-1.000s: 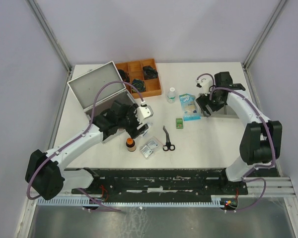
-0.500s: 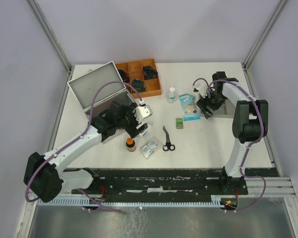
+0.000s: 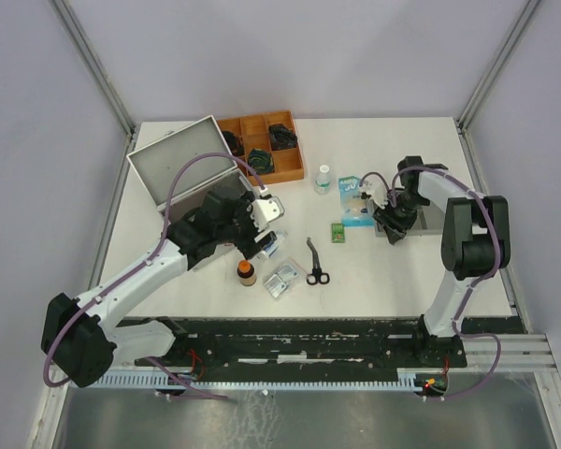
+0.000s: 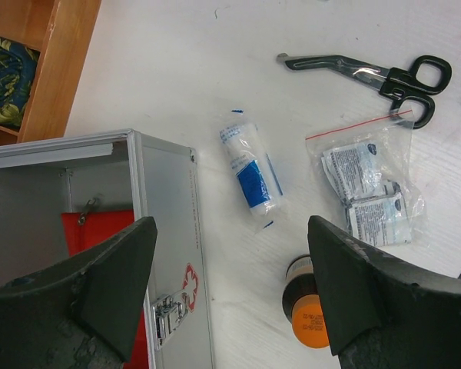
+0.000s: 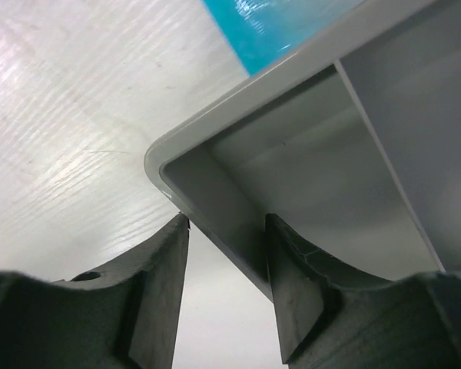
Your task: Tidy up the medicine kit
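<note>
Just outside the front wall of the medicine kit (image 4: 169, 254), the left gripper (image 4: 230, 254) hangs with its fingers spread wide and nothing between them. It looks lined up over the bandage roll (image 4: 250, 177), which lies on the table just beside that wall. My guess is that the wide spread is there to straddle the roll before lifting it into the box.

The kit stands open with its lid tipped back and its red lining showing, so things can be dropped straight in. The latch faces the loose items. The orange-capped bottle (image 4: 311, 315) is a little further out from the latch side. The bag of sachets (image 4: 369, 192) comes next, and the scissors (image 4: 384, 73) are beyond that, all near enough for this arm. The wooden tray (image 4: 61, 69) sits close to the kit's far corner.

Well apart from the kit, across the table, the right gripper (image 5: 227, 231) has one finger on each side of the grey tray's wall, near the rim (image 5: 215, 121). It is still closing and not yet clamped on the wall. Pinching the wall would let the arm drag the tray. A blue packet (image 5: 284, 23) lies just past the tray on the kit's side. A small white bottle (image 3: 323, 180) and a green packet (image 3: 338, 232) lie between there and the kit.
</note>
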